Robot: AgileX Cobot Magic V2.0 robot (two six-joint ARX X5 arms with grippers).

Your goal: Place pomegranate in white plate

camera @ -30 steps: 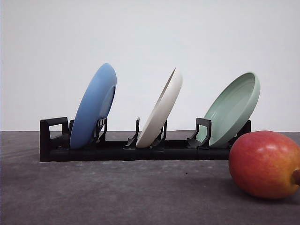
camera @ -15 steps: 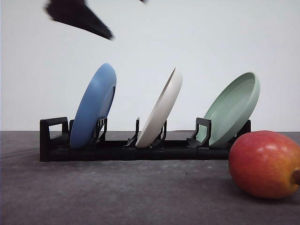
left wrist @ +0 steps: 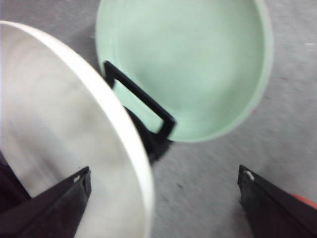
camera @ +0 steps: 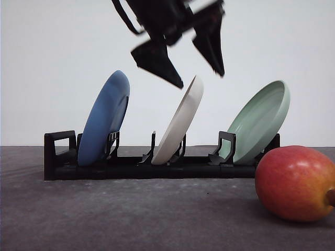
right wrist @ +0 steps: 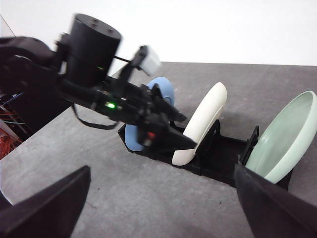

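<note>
The pomegranate (camera: 296,183), red shading to yellow-orange, lies on the dark table at the front right. The white plate (camera: 180,123) stands tilted in the middle slot of a black rack (camera: 131,167). My left gripper (camera: 202,80) hangs open right over the plate's top rim, one finger on each side of it. In the left wrist view the white plate (left wrist: 59,129) passes between the open fingers (left wrist: 54,208) of that gripper (left wrist: 163,172). My right gripper (right wrist: 162,171) is open and empty, held off from the rack, with the white plate (right wrist: 200,124) and left arm (right wrist: 94,54) in front of it.
A blue plate (camera: 104,120) stands in the rack's left slot and a pale green plate (camera: 259,123) in its right slot, close to the pomegranate. The green plate (left wrist: 198,64) lies just beyond the left gripper. Bare grey table spreads in front of the rack.
My left gripper has come down and to the right from the upper left, and now hangs open over the white plate's rim. Plates and pomegranate have not moved.
</note>
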